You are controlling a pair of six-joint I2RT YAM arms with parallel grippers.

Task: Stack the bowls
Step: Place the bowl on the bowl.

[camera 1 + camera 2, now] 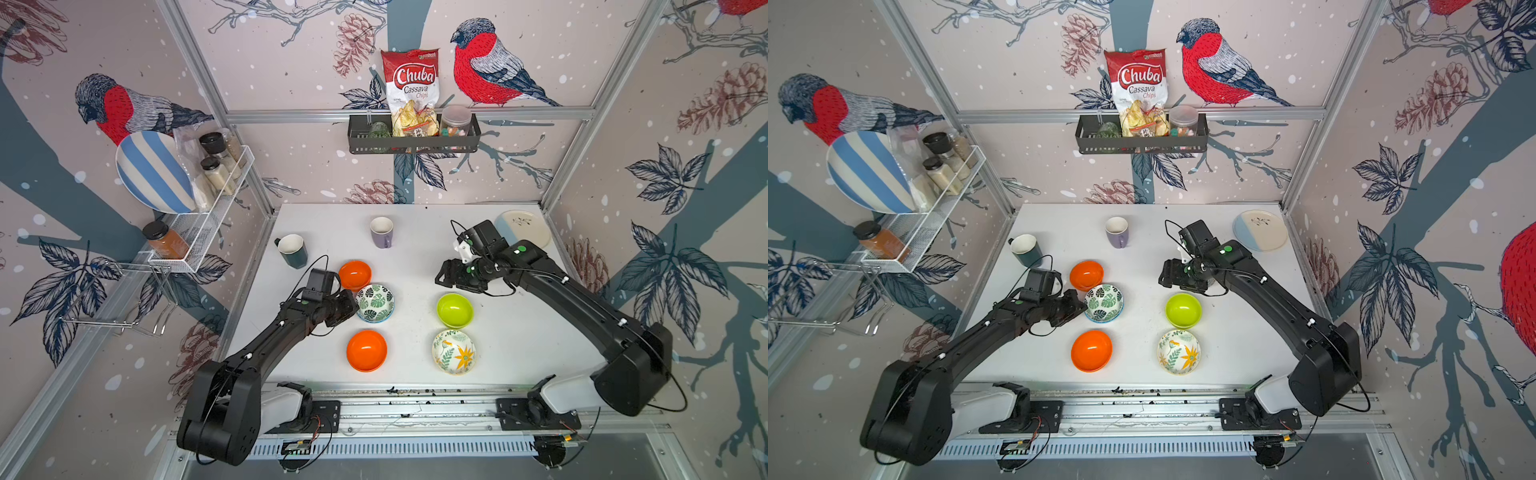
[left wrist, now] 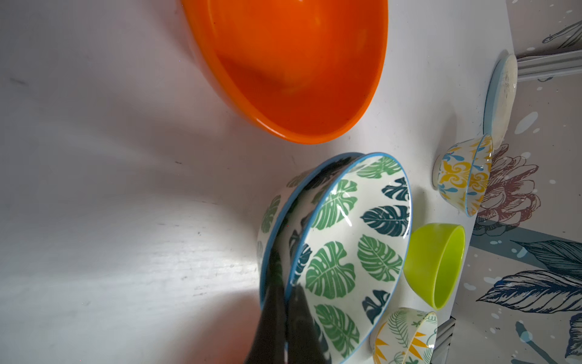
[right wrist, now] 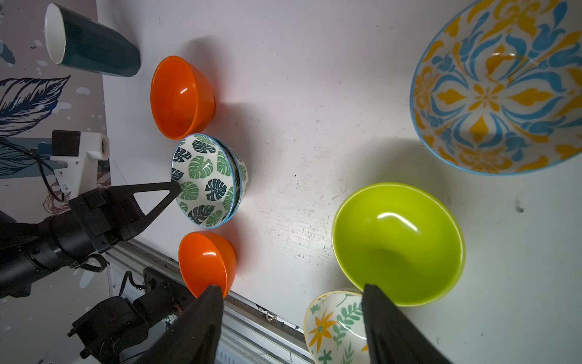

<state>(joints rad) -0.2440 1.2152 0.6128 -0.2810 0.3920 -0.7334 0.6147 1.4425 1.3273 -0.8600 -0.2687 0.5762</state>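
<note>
Leaf-print bowls (image 1: 375,302), two of them nested, sit left of centre on the worktop (image 1: 415,257). My left jaws are pinched tight on the upper one's rim. The far orange bowl (image 1: 354,275) lies just behind the pair, and the near orange bowl (image 1: 366,350) is toward the front. My right jaws hang spread wide and empty just behind the lime bowl (image 1: 455,309). A flower-print bowl (image 1: 454,351) is in front of it, and a yellow-blue bowl (image 3: 500,91) lies farther back.

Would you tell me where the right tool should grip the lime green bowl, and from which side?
By the rim, from above, straddling the thin wall: the lime green bowl stands upright, mouth open. Probably take the far side, nearest the open right tool, away from the flower-patterned bowl.
</note>
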